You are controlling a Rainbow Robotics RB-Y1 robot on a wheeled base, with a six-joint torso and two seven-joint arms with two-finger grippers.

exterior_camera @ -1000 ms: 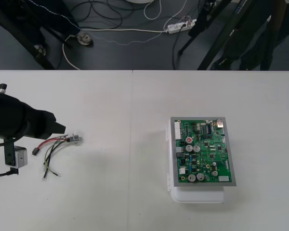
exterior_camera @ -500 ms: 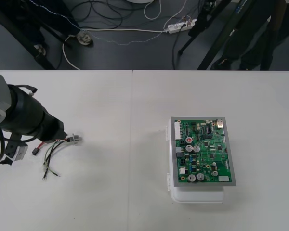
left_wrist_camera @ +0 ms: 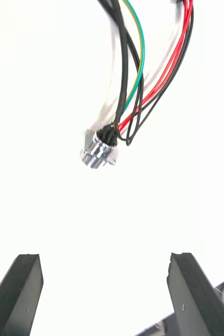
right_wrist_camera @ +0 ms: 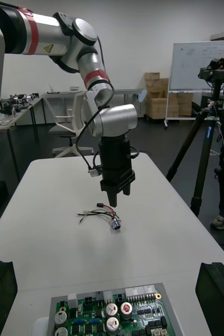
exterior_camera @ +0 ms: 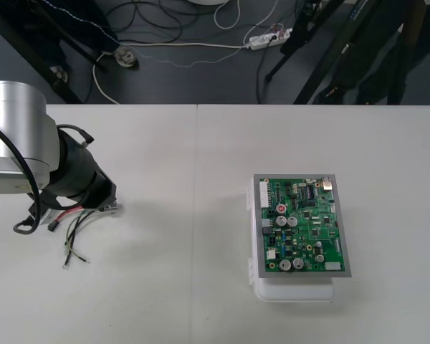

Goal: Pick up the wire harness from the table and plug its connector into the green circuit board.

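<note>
Loose on the left part of the table (exterior_camera: 201,158): the wire harness (exterior_camera: 75,231), with red, black and green wires fanned out and the round metal socket (left_wrist_camera: 97,149) at the end nearer the board. Not plugged in. Just above it, pointing straight down near the socket end: the left gripper (right_wrist_camera: 113,198), released, black fingers (left_wrist_camera: 17,294) wide apart, touching nothing. Well apart to the right, on a white base (exterior_camera: 292,290): the green circuit board (exterior_camera: 304,226). At the table's right side, facing the board: the right gripper (right_wrist_camera: 107,266), likewise spread and empty.

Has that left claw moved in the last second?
Yes. The left gripper has shifted toward the circuit board, now standing over the wire harness's socket end.
</note>
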